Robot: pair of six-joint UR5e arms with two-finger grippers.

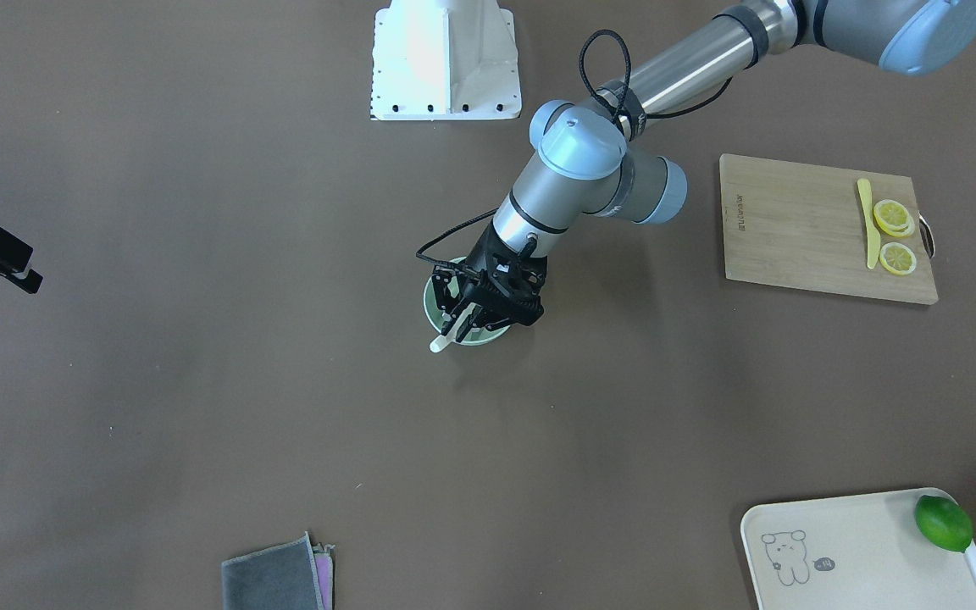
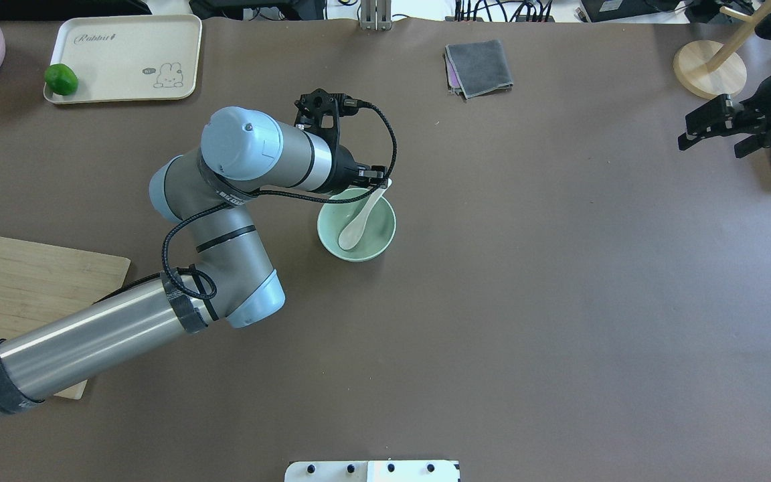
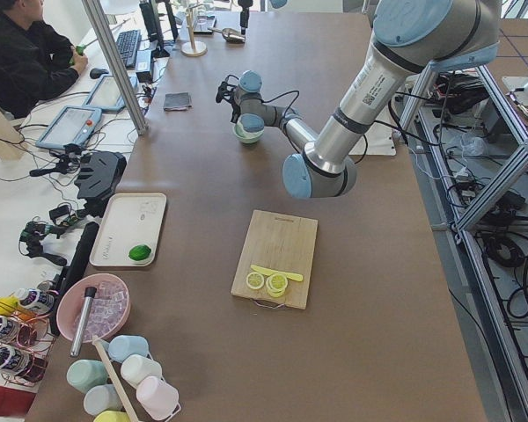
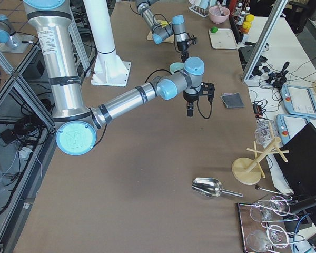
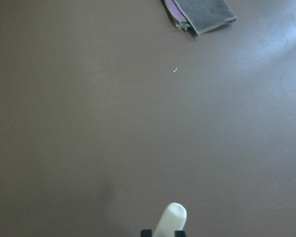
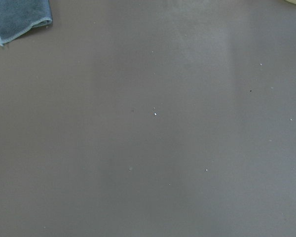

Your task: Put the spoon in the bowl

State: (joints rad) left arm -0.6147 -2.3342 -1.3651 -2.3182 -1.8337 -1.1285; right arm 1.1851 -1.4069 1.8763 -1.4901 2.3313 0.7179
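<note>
The pale mint-green bowl (image 2: 377, 235) stands mid-table; it also shows in the front view (image 1: 434, 307). The white spoon (image 2: 359, 224) slants with its scoop down inside the bowl and its handle over the far rim. My left gripper (image 2: 377, 179) is opening around the handle; in the front view the left gripper (image 1: 464, 326) has the spoon's handle end (image 1: 440, 342) poking out past the fingers. The handle tip (image 5: 171, 217) shows in the left wrist view. My right gripper (image 2: 720, 127) hovers far to the right, open and empty.
A wooden cutting board (image 1: 793, 229) holds a yellow knife (image 1: 867, 224) and lemon slices (image 1: 893, 216). A cream tray (image 1: 861, 551) carries a lime (image 1: 944, 523). A folded grey cloth (image 2: 479, 67) lies at the far side. A wooden stand (image 2: 710, 67) is at the far right.
</note>
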